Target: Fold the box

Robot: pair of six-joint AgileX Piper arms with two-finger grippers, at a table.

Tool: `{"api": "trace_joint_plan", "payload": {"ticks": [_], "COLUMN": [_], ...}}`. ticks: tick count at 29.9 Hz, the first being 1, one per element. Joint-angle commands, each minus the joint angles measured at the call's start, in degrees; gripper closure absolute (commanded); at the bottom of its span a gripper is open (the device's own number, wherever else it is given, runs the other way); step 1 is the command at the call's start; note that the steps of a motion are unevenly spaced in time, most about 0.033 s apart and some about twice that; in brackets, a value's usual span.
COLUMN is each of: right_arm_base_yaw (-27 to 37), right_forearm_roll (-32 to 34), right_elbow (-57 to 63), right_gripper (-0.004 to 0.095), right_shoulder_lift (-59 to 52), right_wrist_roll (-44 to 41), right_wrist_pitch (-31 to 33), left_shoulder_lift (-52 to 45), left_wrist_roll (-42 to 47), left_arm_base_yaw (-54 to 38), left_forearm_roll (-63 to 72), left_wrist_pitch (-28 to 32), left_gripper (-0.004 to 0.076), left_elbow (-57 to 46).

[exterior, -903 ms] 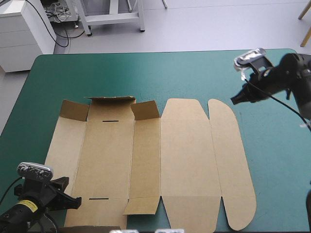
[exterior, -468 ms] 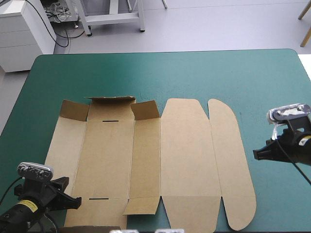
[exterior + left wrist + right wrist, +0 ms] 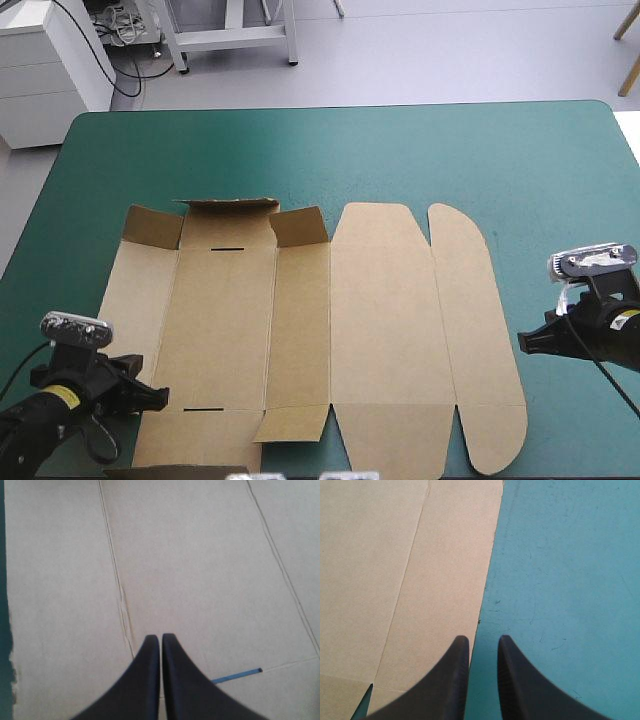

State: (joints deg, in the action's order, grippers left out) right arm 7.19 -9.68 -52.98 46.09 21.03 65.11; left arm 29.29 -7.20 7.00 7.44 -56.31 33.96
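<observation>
On the teal-green cover point(image 3: 400, 150), the brown box point(image 3: 380, 320) lies at mid-table as an almost flat sheet, only short flaps point(image 3: 230, 206) at its far and near ends tipped up, so every wall and tuck is left to do. The left gripper point(image 3: 160, 639), fingers pressed together, hangs over the box's near left corner; the right gripper point(image 3: 482, 641), fingers narrowly apart, sits at the rounded panel's point(image 3: 470, 330) outer edge. No brand, label or writing shows on the box.

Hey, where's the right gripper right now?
In the high view the right gripper is over the teal-green cover at the table's right side, pointing at the box. Its wrist view shows its tips at the box's right edge.
</observation>
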Motion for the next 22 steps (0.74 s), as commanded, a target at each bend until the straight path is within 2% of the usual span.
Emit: {"api": "trace_joint_plan", "payload": {"ticks": [1,7,10,13,16,22], "right_arm_base_yaw": [0.5,0.5,0.5,0.5,0.5,0.5], "right_forearm_roll": [-0.61,-0.61,-0.61,-0.61,-0.61,-1.23], "right_elbow": [-1.33,-1.33,-1.33,-1.33,-1.33,-1.33], "right_gripper": [0.0726,0.0726,0.0726,0.0728,0.0747,0.0786], "right_shoulder_lift": [-0.3,-0.3,-0.3,-0.3,-0.3,-0.3], "right_wrist_roll": [0.44,0.55,0.55,0.55,0.55,0.55], "right_wrist_pitch": [-2.8,-2.49,-2.46,-2.35,-2.35,-2.32], "left_shoulder_lift": [6.46,18.12,22.12,25.61,28.24,31.77], "left_wrist_roll": [3.01,7.2,8.02,5.77,-1.42,-10.2], "left_arm_base_yaw": [-0.12,-0.51,-3.74,-10.94,-20.86,-38.33], "left_forearm_roll": [0.13,-4.77,-5.52,-3.05,2.91,17.19], "left_wrist_pitch": [5.48,8.71,10.9,10.89,8.83,6.6], "left_gripper": [0.0731,0.0731,0.0731,0.0731,0.0731,0.0731], "left_elbow": [5.45,9.88,13.2,17.42,20.37,21.33]}}
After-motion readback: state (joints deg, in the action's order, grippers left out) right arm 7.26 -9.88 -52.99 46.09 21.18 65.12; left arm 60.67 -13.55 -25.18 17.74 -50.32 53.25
